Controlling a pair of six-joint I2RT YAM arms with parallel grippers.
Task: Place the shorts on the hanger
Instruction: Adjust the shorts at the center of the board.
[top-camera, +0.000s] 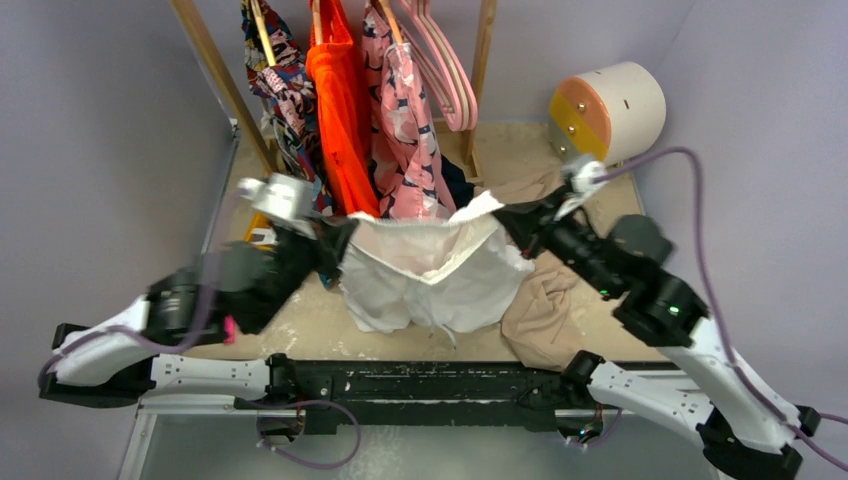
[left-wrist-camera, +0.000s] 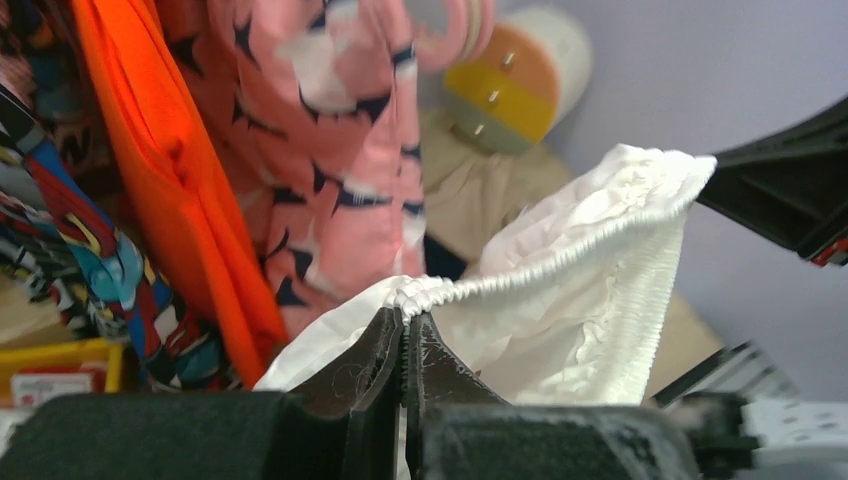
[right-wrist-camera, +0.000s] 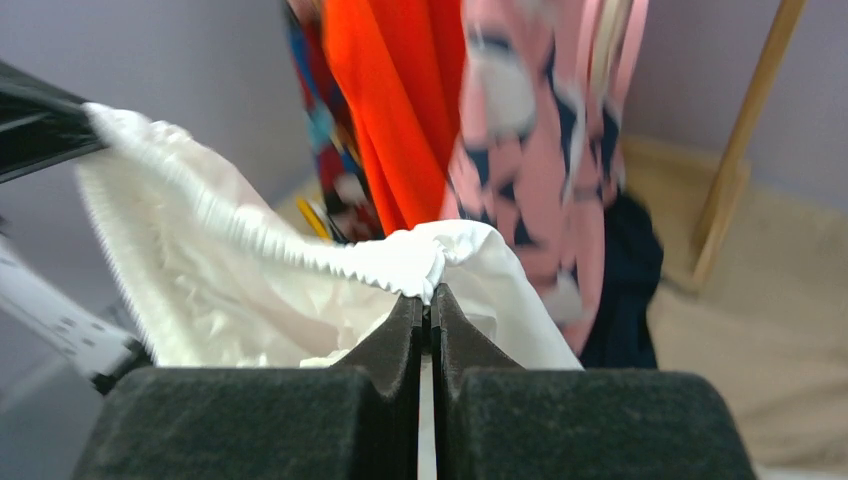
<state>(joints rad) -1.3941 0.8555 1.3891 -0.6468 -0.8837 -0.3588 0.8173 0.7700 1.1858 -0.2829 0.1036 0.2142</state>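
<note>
Both hands pinch the shorts (top-camera: 430, 275) by the waistband, left hand (top-camera: 338, 238) at one end, right hand (top-camera: 507, 215) at the other, holding it stretched above the counter (top-camera: 300, 330). Spread so, it seems readied for the pink hanger (top-camera: 447, 80) hanging behind.

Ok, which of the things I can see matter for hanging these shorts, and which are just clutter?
Job: shorts, left gripper and right gripper both shut on their waistband; pink hanger on the rack.
Just there: tan garment, orange garment, pink patterned garment, multicoloured garment, cream drum.
</note>
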